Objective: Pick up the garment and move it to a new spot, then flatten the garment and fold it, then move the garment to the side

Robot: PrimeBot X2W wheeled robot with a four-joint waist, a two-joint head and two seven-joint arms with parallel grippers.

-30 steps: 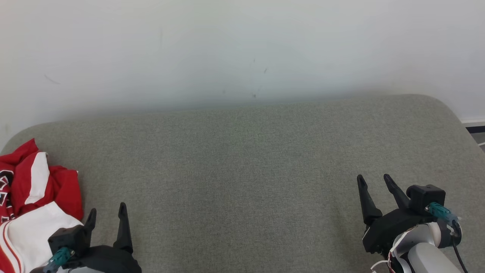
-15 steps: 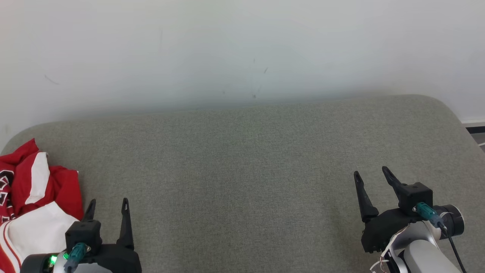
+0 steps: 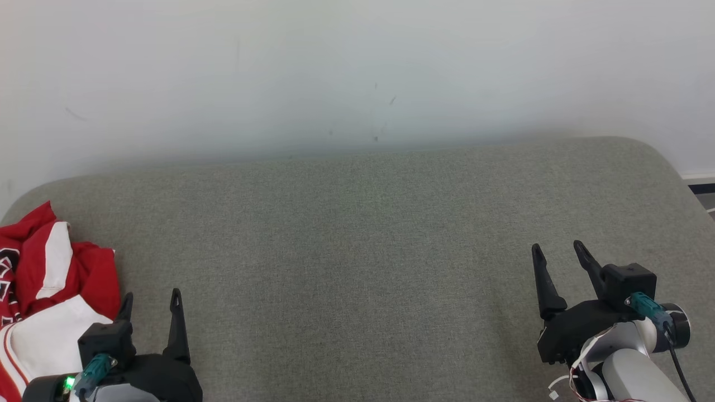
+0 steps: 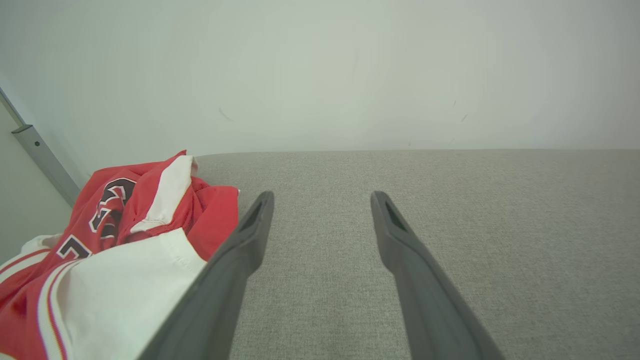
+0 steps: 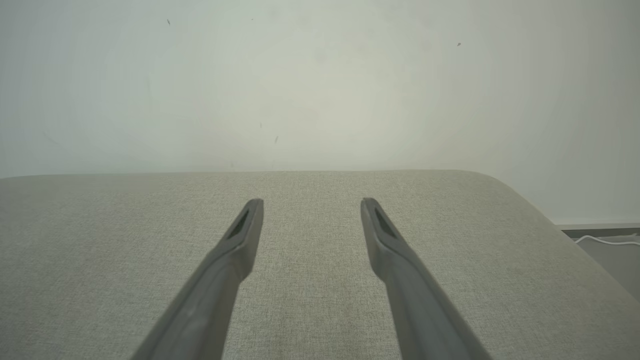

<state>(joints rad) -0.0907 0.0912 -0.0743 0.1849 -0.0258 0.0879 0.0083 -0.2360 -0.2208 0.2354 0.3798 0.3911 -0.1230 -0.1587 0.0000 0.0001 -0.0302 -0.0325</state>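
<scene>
Below the white wall [image 3: 357, 67], at 6 o'clock in the head view, a wide grey cushion [image 3: 357, 251] is spread. The red and white garment [image 3: 56, 279] is found on it at 8 o'clock, by the left edge, bunched in a heap. It is not held and not flattened, so no part of the task is judged done. The pick-up, the move, the flattening, the folding and the last move aside are all left.

The left gripper [image 3: 151, 294] is seen at 7 o'clock, just beside the heap, its jaws spread wide with nothing between them. The right gripper [image 3: 557, 245] is seen at 4 o'clock, well apart from the garment, its jaws also released and bare.

The middle of the cushion is judged a good new spot, and nothing is seen in the way there. A few small dark marks [image 3: 392, 101] are spotted on the wall at 12 o'clock. A thin white cable [image 5: 605, 241] is seen at 3 o'clock in the right wrist view, off the cushion.
</scene>
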